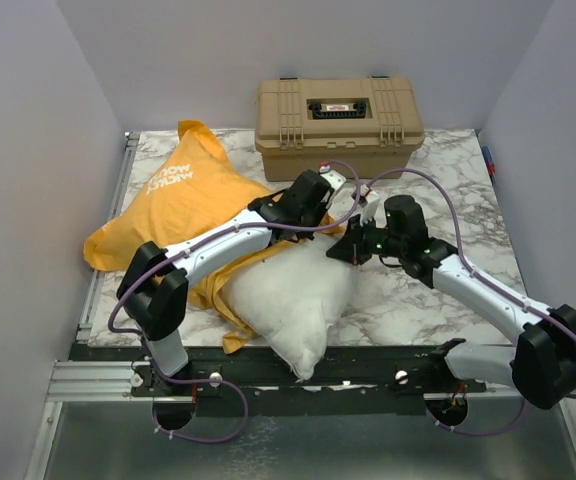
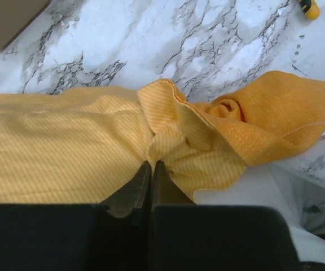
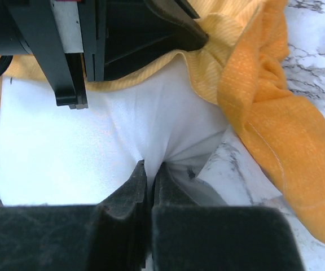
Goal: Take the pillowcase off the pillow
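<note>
The left tool point(image 2: 152, 166) pinches a fold of the pillowcase point(image 2: 61, 152); the right tool point(image 3: 150, 168) pinches the pillow point(image 3: 83, 147), apparently near its corner.

A white tabletop point(image 1: 488, 230) with grey marble veining sits between plain pale grey walls point(image 1: 28, 150). A tan toolbox point(image 1: 339, 113) stands at its far edge. Aluminium rails point(image 1: 88, 380) run along the near edge. The light is soft and even.

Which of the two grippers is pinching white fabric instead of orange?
The right gripper: it is shut on a fold of the white pillow, while the left gripper pinches the orange-yellow pillowcase.
</note>
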You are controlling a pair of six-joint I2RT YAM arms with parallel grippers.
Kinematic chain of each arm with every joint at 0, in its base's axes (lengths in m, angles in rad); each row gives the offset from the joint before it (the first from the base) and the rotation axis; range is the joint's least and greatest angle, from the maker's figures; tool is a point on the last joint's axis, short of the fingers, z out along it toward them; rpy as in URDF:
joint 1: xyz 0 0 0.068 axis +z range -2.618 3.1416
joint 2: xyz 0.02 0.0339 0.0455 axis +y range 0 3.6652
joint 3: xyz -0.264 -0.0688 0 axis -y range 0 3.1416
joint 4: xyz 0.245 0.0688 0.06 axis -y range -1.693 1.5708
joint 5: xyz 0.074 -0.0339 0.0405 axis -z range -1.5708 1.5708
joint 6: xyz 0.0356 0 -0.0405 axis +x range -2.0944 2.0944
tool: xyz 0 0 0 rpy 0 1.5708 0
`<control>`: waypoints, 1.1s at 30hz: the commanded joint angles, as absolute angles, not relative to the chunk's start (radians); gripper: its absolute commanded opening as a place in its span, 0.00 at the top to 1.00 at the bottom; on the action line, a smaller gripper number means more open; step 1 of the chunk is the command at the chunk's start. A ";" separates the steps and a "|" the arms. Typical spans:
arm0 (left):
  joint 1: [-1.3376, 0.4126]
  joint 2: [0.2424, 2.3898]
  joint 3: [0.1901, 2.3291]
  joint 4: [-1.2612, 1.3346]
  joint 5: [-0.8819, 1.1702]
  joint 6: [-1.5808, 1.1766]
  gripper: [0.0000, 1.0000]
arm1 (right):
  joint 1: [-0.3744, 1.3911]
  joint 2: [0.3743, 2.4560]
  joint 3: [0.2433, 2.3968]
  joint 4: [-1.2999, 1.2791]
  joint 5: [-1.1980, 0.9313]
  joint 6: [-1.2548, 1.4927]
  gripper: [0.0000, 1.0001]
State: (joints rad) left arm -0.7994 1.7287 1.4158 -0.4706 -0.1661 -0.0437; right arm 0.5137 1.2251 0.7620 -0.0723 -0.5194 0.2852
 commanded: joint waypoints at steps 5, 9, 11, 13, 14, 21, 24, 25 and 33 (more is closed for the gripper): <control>-0.759 1.612 1.321 -0.485 -0.635 -0.010 1.00 | 0.525 1.077 0.784 -0.234 -0.386 0.264 1.00; -0.680 1.549 1.289 -0.452 -0.701 -0.017 1.00 | 0.526 0.986 0.798 -0.290 -0.331 0.268 1.00; -0.638 1.510 1.274 -0.433 -0.708 -0.022 1.00 | 0.526 0.946 0.804 -0.313 -0.292 0.276 1.00; -0.602 1.483 1.263 -0.413 -0.730 -0.024 1.00 | 0.526 0.913 0.810 -0.342 -0.253 0.277 1.00; -0.586 1.471 1.259 -0.410 -0.741 -0.022 1.00 | 0.526 0.901 0.812 -0.355 -0.234 0.277 1.00; -0.434 1.407 1.216 -0.353 -0.876 -0.005 1.00 | 0.525 0.818 0.798 -0.419 -0.078 0.309 0.99; -0.321 1.403 1.218 -0.349 -0.875 -0.025 1.00 | 0.526 0.782 0.786 -0.421 -0.013 0.319 1.00; -0.281 1.405 1.221 -0.350 -0.869 -0.035 1.00 | 0.525 0.775 0.785 -0.422 -0.006 0.323 0.99; -0.164 1.464 1.257 -0.372 -0.642 -0.110 1.00 | 0.526 0.770 0.761 -0.434 0.116 0.349 0.99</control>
